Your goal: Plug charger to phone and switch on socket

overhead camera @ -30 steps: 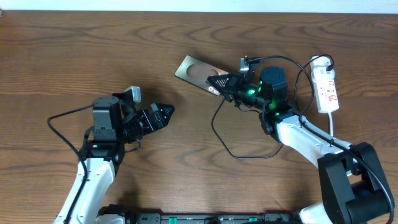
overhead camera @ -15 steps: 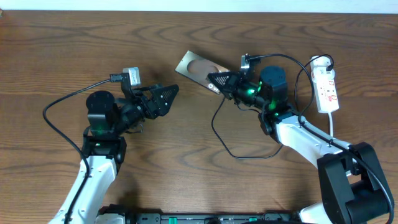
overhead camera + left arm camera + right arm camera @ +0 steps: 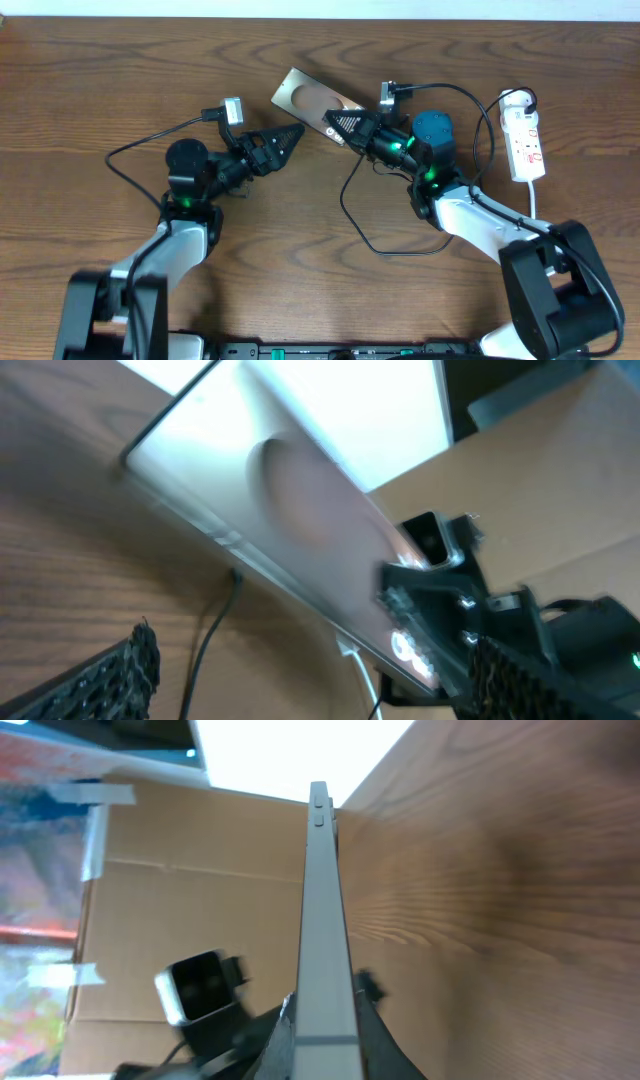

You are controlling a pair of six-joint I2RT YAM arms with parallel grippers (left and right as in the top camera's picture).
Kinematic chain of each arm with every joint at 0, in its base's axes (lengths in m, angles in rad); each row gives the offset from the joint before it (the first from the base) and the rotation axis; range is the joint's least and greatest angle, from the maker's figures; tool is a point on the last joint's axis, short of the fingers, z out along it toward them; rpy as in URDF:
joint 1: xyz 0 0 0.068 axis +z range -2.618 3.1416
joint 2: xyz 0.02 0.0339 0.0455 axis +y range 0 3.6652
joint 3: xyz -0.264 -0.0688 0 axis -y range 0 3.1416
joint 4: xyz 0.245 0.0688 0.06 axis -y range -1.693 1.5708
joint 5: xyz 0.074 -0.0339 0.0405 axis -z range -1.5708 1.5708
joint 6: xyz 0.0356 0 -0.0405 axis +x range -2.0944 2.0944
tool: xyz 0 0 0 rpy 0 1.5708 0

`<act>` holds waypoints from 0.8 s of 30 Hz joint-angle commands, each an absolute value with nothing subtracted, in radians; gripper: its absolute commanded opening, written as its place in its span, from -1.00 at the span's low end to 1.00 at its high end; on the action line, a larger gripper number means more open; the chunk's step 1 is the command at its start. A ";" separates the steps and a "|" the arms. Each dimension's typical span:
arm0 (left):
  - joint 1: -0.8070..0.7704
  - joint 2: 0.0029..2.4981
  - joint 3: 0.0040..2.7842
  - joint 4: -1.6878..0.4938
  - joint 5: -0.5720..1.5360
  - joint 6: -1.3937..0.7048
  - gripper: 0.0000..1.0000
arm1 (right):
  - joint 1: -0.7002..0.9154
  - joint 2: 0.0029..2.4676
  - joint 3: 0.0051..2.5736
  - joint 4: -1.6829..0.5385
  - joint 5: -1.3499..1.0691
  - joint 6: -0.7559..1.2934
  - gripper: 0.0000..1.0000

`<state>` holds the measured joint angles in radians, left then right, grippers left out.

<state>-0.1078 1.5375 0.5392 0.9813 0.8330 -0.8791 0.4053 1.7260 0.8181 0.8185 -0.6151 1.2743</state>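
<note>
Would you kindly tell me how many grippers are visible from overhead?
2: the left gripper, open, just left of the phone; the right gripper, shut on the phone's right end.

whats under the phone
Below the phone, left wrist view shows wood table and a stretch of charger cable. The right gripper covers its near end; the connector tip isn't visible.

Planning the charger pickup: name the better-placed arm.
Left. The left hand is open and empty; the right hand is shut on the phone, so it probably cannot take the charger.
</note>
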 commanded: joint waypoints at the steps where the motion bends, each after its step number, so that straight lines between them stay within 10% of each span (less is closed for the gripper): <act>1: -0.110 1.604 0.545 1.069 0.858 -0.976 0.93 | 0.415 1.755 0.837 0.881 -0.618 1.317 -0.98; 24: -0.111 1.695 0.545 1.218 0.742 -1.010 0.74 | 0.516 1.913 0.837 1.116 -0.605 1.463 -0.98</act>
